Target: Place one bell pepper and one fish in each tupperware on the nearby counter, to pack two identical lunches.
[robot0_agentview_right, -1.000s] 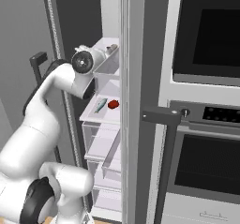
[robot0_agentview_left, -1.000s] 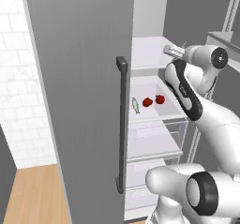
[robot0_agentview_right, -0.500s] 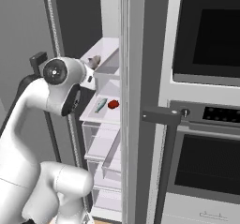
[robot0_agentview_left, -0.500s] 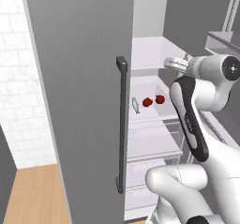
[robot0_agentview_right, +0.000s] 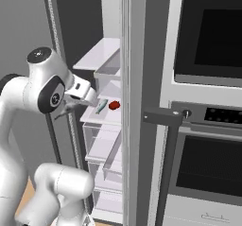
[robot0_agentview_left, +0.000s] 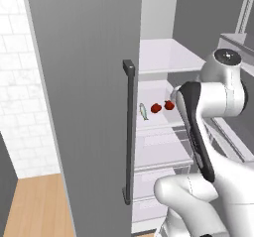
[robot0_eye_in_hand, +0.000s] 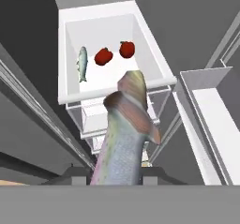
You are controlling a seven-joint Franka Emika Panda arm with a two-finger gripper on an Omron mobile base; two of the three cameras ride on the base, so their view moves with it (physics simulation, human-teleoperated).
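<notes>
In the hand view my gripper [robot0_eye_in_hand: 116,174] is shut on a darker silvery-grey fish [robot0_eye_in_hand: 125,138], which stands up between the jaws and hides the fingertips. Beyond it, on a white fridge shelf [robot0_eye_in_hand: 108,95], lie a slim pale fish [robot0_eye_in_hand: 82,63] and two red bell peppers [robot0_eye_in_hand: 103,56] [robot0_eye_in_hand: 127,48]. The left base view shows the same slim fish [robot0_agentview_left: 143,111] and bell peppers [robot0_agentview_left: 156,108] [robot0_agentview_left: 169,104] just left of my wrist. In the right base view my hand [robot0_agentview_right: 81,91] hangs in front of that shelf. The tupperwares and the counter are out of view.
The open fridge door with its dark vertical handle [robot0_agentview_left: 130,132] stands at my left. A second door edge [robot0_agentview_right: 130,102] and a built-in oven stack [robot0_agentview_right: 208,126] stand at my right. Clear drawers [robot0_agentview_right: 101,149] sit below the shelf, and another shelf [robot0_agentview_left: 166,55] lies above it.
The arm has swung round and the hand has come down and back from the upper shelf to in front of the middle shelf. The fish stays in the grip.
</notes>
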